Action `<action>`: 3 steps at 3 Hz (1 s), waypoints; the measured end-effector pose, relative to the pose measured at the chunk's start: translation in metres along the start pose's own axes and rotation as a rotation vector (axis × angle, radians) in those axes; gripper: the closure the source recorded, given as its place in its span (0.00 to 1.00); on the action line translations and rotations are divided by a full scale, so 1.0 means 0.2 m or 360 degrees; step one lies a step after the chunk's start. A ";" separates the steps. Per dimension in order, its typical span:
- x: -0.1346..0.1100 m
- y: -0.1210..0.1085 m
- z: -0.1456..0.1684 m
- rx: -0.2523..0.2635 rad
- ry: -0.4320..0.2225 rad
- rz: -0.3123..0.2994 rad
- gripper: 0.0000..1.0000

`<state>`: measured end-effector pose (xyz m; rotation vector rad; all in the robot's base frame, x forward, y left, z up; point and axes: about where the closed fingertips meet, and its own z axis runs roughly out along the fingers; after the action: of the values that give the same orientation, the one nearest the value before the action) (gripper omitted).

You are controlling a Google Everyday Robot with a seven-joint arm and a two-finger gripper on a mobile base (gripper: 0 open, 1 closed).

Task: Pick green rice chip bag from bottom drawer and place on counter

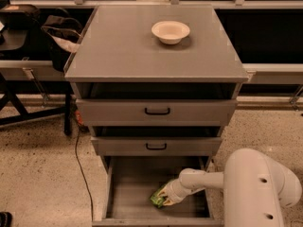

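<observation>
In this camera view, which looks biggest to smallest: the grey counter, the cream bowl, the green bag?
1. counter
2. cream bowl
3. green rice chip bag, though the gripper, down in the bottom drawer, hides part of it, so its full size is unsure.
</observation>
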<state>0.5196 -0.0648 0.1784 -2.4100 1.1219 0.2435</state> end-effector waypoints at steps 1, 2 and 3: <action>-0.06 -0.04 -0.11 0.0047 -0.0086 -0.0071 1.00; -0.12 -0.07 -0.25 0.0089 -0.0182 -0.0140 1.00; -0.17 -0.11 -0.41 0.0122 -0.0265 -0.0180 1.00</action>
<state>0.5113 -0.0696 0.2692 -2.3288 0.9020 0.3502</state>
